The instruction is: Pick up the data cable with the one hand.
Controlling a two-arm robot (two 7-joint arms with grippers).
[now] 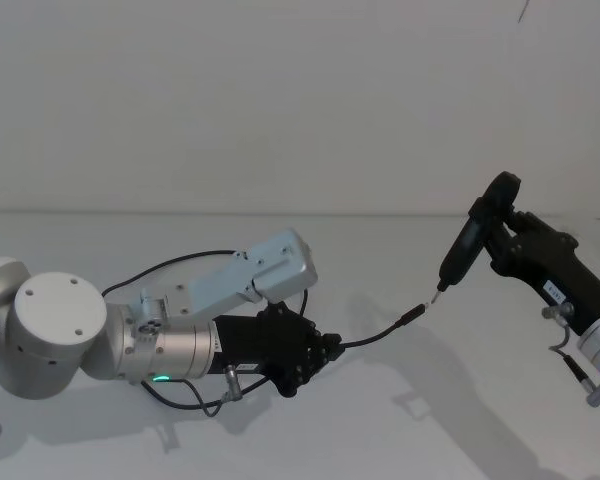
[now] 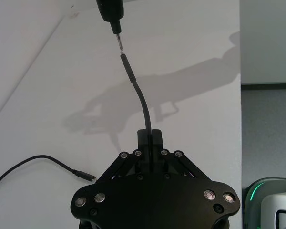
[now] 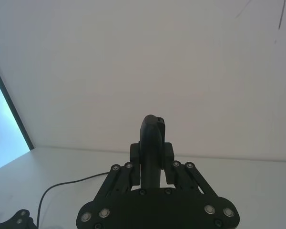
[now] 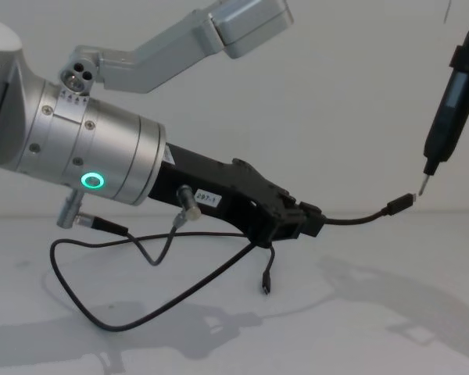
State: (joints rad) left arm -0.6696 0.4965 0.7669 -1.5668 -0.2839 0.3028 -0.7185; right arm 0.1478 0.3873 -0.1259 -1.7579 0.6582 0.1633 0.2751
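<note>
My left gripper (image 1: 332,347) (image 2: 149,137) (image 4: 306,219) is shut on the data cable (image 1: 378,334) (image 2: 141,99) (image 4: 352,219), a thin black cord, and holds it above the white table. A short length juts out past the fingers and ends in a small plug (image 4: 401,204) (image 2: 126,64). The remaining cord droops in a loop (image 4: 141,312) onto the table, with the other plug (image 2: 83,175) near the gripper. My right gripper (image 1: 502,238) (image 3: 152,153) is shut on a slim black tool (image 1: 470,240) (image 4: 452,94). Its metal tip (image 1: 441,287) hovers right by the jutting plug.
The white table (image 1: 400,430) meets a plain white wall behind. Its side edge (image 2: 240,95) drops to a grey floor. A short grey wire with silver plugs (image 4: 180,215) hangs from my left wrist, and another (image 1: 570,362) from my right wrist.
</note>
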